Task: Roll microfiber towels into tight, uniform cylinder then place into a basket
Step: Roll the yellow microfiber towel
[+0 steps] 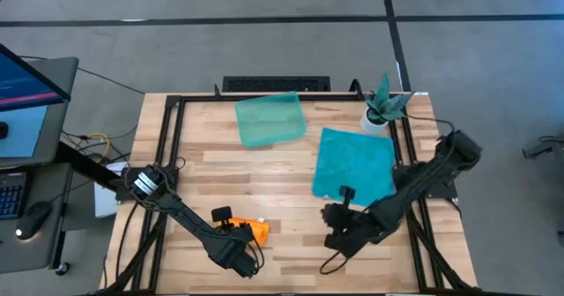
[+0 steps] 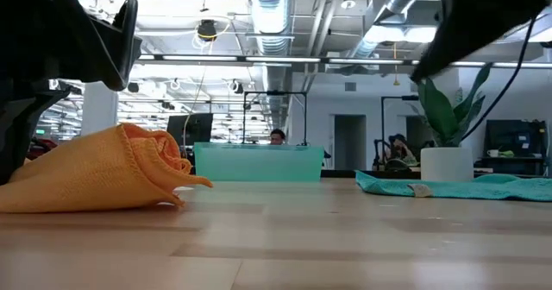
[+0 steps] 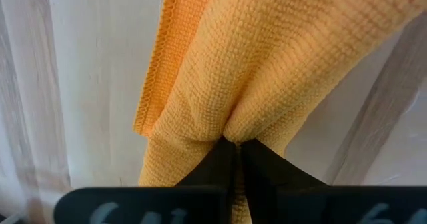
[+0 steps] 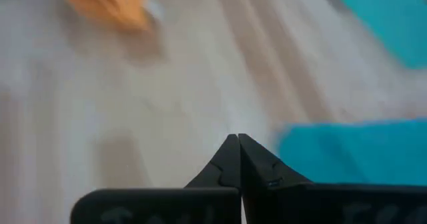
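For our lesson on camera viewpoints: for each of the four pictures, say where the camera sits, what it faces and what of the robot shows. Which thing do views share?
High: overhead, facing down; both arms, basket, teal towel.
Low: table height, facing the room; dark arm parts.
Left wrist: left gripper shut on orange towel.
Right wrist: right gripper shut, empty, above table.
Shared: all four show the orange towel.

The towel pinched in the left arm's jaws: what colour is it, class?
Bright orange towel; the left wrist view shows it best.

orange towel (image 1: 253,229): bunched, front | teal towel (image 1: 355,161): flat, right | basket (image 1: 270,119): back
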